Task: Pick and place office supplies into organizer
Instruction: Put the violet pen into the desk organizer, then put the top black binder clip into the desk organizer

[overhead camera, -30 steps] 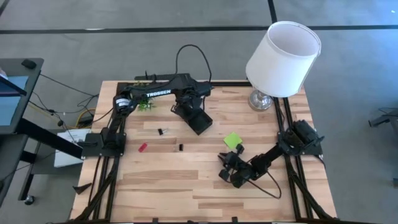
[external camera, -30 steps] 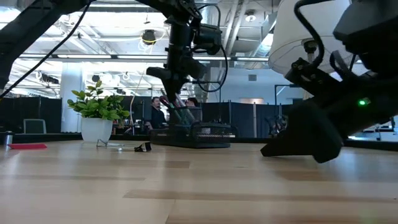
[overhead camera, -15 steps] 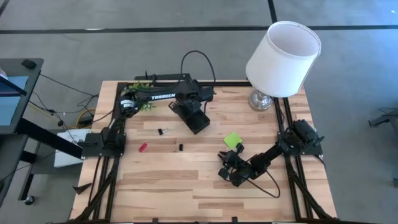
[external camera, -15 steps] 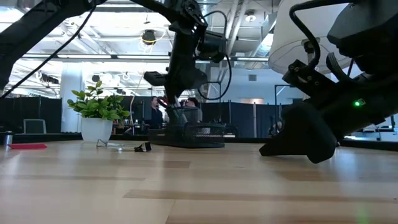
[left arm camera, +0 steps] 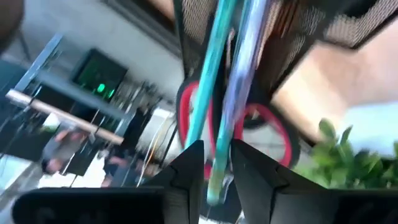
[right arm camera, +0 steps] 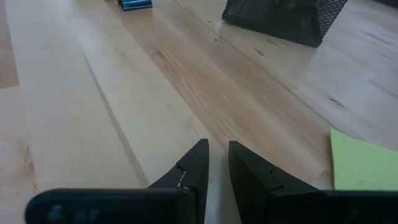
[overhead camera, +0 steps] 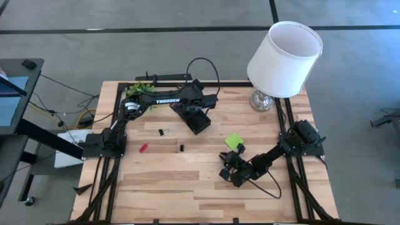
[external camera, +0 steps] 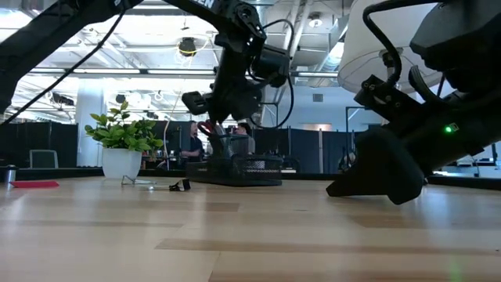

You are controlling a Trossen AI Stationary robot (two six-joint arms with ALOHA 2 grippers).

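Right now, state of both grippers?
Left gripper: over the organizer, teal pen between its fingers; grip cannot be told.
Right gripper: empty, fingers nearly together, low over the table.

black mesh organizer [overhead camera: 196, 119], teal pen [left arm camera: 211, 81], lime-green sticky-note pad [overhead camera: 234, 140], white lamp shade [overhead camera: 284, 50].

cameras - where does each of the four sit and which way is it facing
High view: overhead, straight down on the table, both arms showing.
Low view: table height, level across to the organizer and room; arms above.
Left wrist view: out past the left claw to a teal pen, scissors and the room.
Right wrist view: along the table past the right claw.
Both wrist views share the organizer.
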